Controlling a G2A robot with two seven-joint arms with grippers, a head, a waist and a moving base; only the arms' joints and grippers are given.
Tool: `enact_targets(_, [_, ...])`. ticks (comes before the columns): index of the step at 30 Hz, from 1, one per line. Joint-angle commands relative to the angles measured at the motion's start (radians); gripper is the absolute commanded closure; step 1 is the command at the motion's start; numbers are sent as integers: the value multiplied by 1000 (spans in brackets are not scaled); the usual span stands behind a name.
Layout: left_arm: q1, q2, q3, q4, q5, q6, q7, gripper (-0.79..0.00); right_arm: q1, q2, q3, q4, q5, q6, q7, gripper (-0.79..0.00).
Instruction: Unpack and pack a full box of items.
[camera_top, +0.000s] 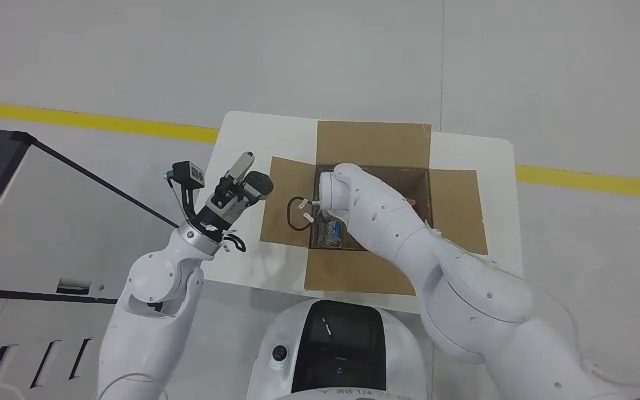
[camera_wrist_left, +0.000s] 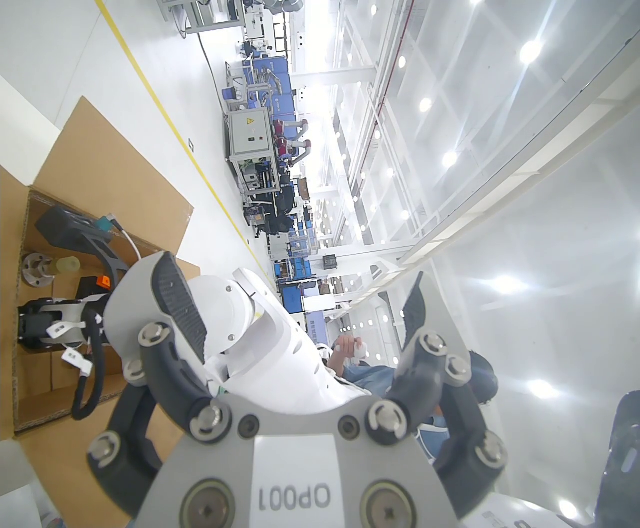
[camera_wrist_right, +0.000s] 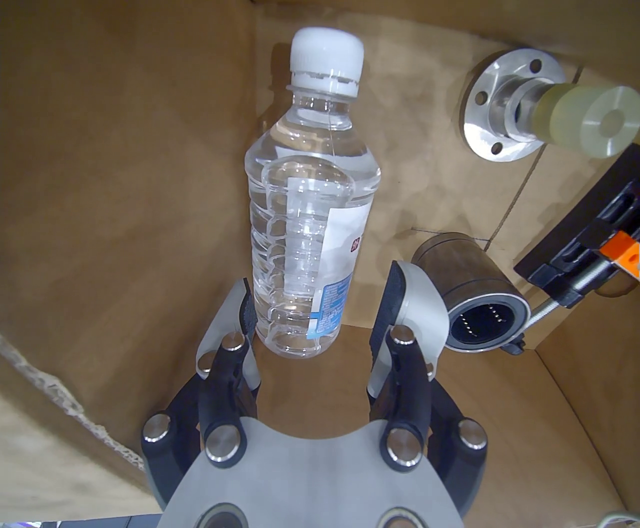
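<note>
box: cardboard box (camera_top: 372, 142) on the table (camera_top: 260, 135), flaps folded out, items inside
bottle: clear water bottle (camera_wrist_right: 310, 200) lying on the box floor along one side wall, white cap pointing away from my right gripper
right gripper: right gripper (camera_wrist_right: 320, 295) down inside the box, fingers spread either side of the bottle's bottom end; one pad looks to be at the plastic, the other is apart, so not pinching
left gripper: left gripper (camera_top: 247, 177) spread and empty, held up beside the box, above the table's left side
other items: flanged metal part (camera_wrist_right: 500, 120), steel cylinder (camera_wrist_right: 470, 295) and a black clamp with an orange bit (camera_wrist_right: 590, 250), all near the bottle but not touching it
handling: I judge it full, so weighty; smooth thin plastic, slippery, gives under squeeze
where to grip: I'd take the ribbed lower body across its width, not the neck; firm but not crushing
risk: could roll or slip out when lifted by one end
</note>
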Motion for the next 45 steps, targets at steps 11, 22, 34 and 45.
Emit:
enact_targets(11, [0, 0, 0, 0, 0, 0, 0, -785, -1, -21, 32, 62, -3, -14, -13, -502])
enact_targets(22, [0, 0, 0, 0, 0, 0, 0, -785, -17, -42, 50, 100, -19, -39, -49, -459])
enact_targets(34, [0, 0, 0, 0, 0, 0, 0, -785, -37, -62, 68, 150, -39, -41, -89, -613])
enact_targets(45, [0, 0, 0, 0, 0, 0, 0, -785, -62, -74, 80, 168, -64, -44, -129, -431])
